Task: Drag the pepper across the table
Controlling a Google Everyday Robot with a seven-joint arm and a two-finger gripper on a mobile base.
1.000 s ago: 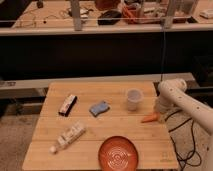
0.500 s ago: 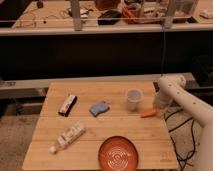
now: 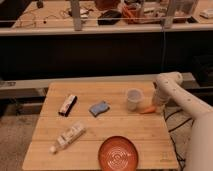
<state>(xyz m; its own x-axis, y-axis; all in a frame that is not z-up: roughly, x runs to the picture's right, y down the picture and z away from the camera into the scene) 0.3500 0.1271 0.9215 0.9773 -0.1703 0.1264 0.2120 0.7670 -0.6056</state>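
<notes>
The pepper (image 3: pixel 148 109) is a small orange piece lying on the wooden table (image 3: pixel 100 130) near its right edge, just right of a white cup (image 3: pixel 133 99). My gripper (image 3: pixel 158 101) sits at the end of the white arm (image 3: pixel 185 102) that reaches in from the right. It hangs right above the pepper's right end, touching or nearly touching it.
A blue sponge (image 3: pixel 99 108) lies mid-table. A dark snack bar (image 3: pixel 67 104) lies at the left. A white bottle (image 3: pixel 67 136) lies at the front left. An orange plate (image 3: pixel 118 153) sits at the front edge. A cluttered bench stands behind the table.
The arm and gripper have shifted slightly left along the right edge, and the pepper has moved a little left and back toward the cup.
</notes>
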